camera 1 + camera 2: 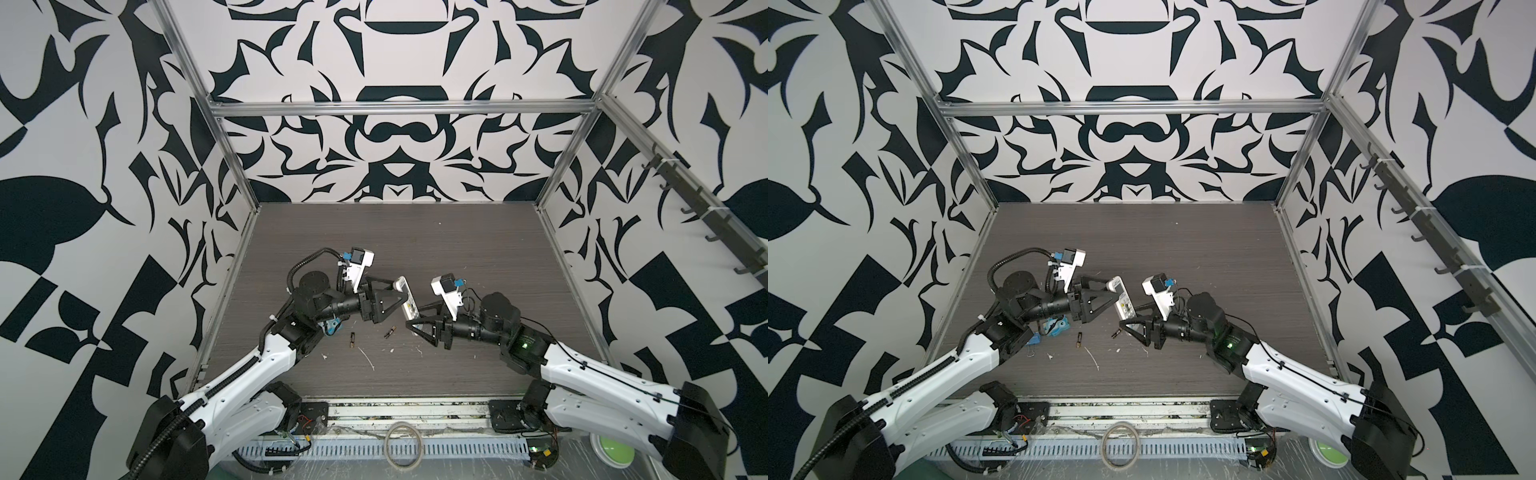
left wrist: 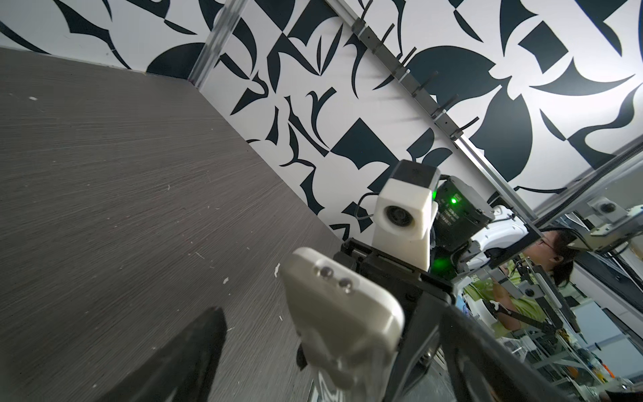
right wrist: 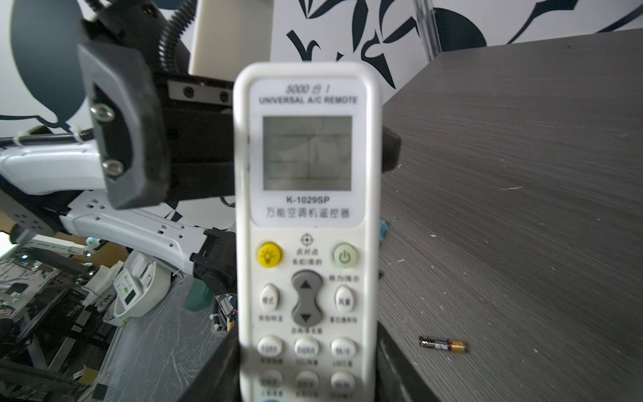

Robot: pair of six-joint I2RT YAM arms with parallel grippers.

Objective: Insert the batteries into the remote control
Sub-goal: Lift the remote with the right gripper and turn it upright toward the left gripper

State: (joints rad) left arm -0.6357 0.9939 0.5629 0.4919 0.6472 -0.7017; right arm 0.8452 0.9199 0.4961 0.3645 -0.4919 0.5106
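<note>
The white remote control [image 1: 405, 297] [image 1: 1121, 296] is held up off the table, its screen and buttons facing the right wrist camera [image 3: 306, 209]. My right gripper [image 1: 415, 326] [image 3: 306, 377] is shut on its lower, button end. My left gripper [image 1: 400, 291] [image 2: 323, 323] is open, and the remote's top end [image 2: 341, 306] sits between its fingers, with a gap on one side. Two batteries lie on the table in front of the grippers: one [image 1: 352, 339] [image 1: 1077, 340] to the left, one [image 1: 390, 332] [image 1: 1116, 332] [image 3: 442, 345] under the remote.
A blue toy [image 1: 332, 328] [image 1: 1057, 326] lies under the left arm's wrist. Thin white scraps [image 1: 365, 357] are scattered near the table's front. Metal frame posts and patterned walls enclose the dark table [image 1: 415, 249]. A coiled cable [image 1: 404, 444] lies on the front rail.
</note>
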